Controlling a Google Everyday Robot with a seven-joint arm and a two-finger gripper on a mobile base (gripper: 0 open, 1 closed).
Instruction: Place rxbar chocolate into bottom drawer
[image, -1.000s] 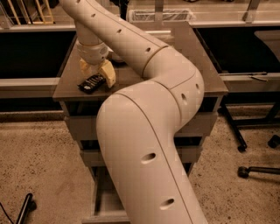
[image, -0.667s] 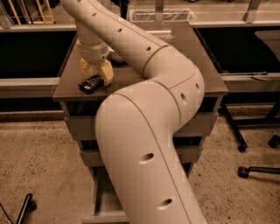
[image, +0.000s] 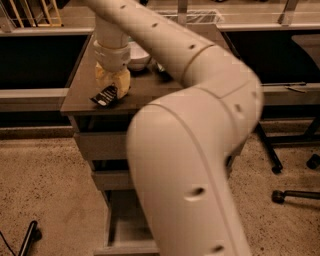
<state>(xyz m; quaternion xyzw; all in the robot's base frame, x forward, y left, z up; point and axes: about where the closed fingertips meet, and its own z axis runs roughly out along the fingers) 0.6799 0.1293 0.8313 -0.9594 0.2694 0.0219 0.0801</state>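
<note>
Gripper (image: 113, 86) at cabinet top's (image: 141, 90) front-left corner, apparently clamped on one end of rxbar chocolate (image: 104, 95). Bottom drawer (image: 122, 227) stood open below. Carry-down and release not yet done

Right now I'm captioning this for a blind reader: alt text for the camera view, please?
The robot's hand is down at the black rxbar chocolate on the cabinet top, with the bottom drawer open below. Its white arm fills the foreground.
</note>
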